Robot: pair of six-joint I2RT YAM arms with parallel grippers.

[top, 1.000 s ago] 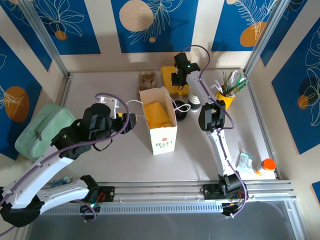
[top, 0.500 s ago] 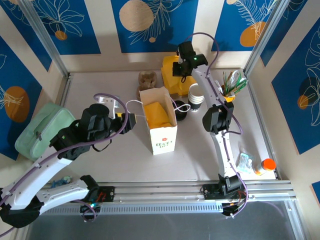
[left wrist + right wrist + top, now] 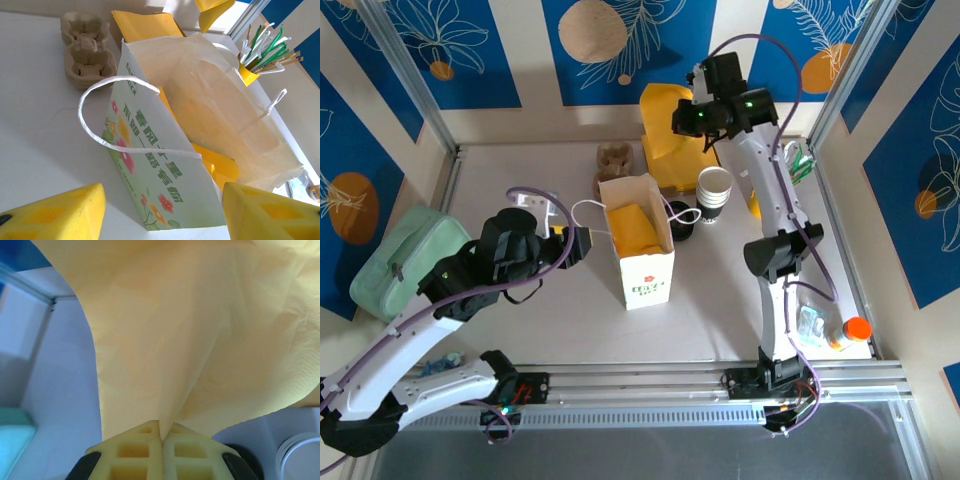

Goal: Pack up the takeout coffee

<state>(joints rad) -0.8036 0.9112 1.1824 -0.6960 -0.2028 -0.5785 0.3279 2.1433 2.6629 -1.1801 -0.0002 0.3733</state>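
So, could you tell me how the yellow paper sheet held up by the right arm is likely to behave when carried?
Probably floppy: the yellow paper sheet creases into soft folds where the shut jaws of the right gripper pinch it. Likely very light, since that one small pinch holds it up. It may flap or sag in transit.

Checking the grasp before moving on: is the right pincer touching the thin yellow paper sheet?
Touching. The right wrist view shows the right pincer shut, the thin yellow paper sheet pinched between its fingertips.
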